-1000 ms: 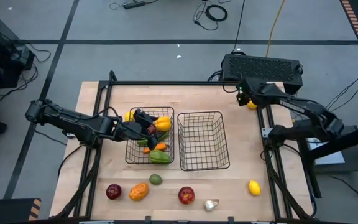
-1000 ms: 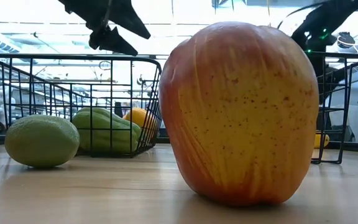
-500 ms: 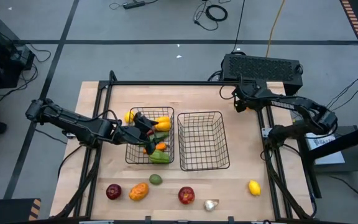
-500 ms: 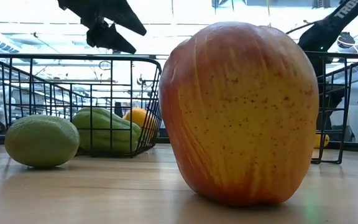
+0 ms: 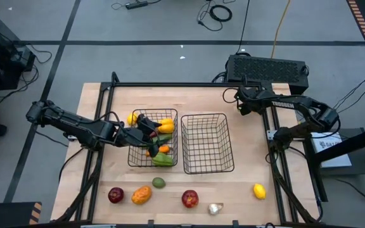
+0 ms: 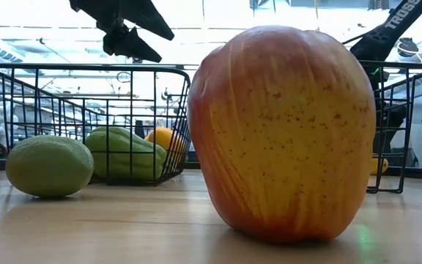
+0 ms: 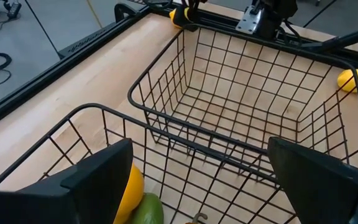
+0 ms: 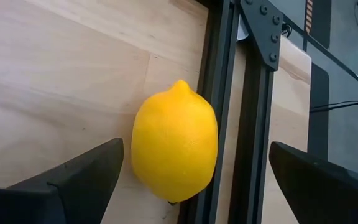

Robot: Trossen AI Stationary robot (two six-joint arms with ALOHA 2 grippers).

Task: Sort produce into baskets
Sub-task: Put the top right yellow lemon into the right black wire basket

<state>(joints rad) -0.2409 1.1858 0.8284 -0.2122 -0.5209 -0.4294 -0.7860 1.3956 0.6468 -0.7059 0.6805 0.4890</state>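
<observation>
While the left gripper (image 5: 146,128) hangs wide, empty, over the produce-filled black wire basket (image 5: 132,154), the right gripper (image 8: 191,186) stands spread above a yellow lemon (image 8: 174,149). That lemon touches the black frame rail (image 8: 219,93).

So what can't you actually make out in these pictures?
- High view: the lemon by the right claw is hidden under that arm.
- Low view: the apple blocks most of the empty basket.
- High view: produce under the left claw in the filled basket is covered.

The left arm is reaching in from the left side, its left gripper (image 5: 149,126) hanging mid-scene with jaws spread wide. The right arm is bending toward the far right corner, right gripper (image 5: 241,102) pointing down, jaws gaping, gripping nothing.
</observation>
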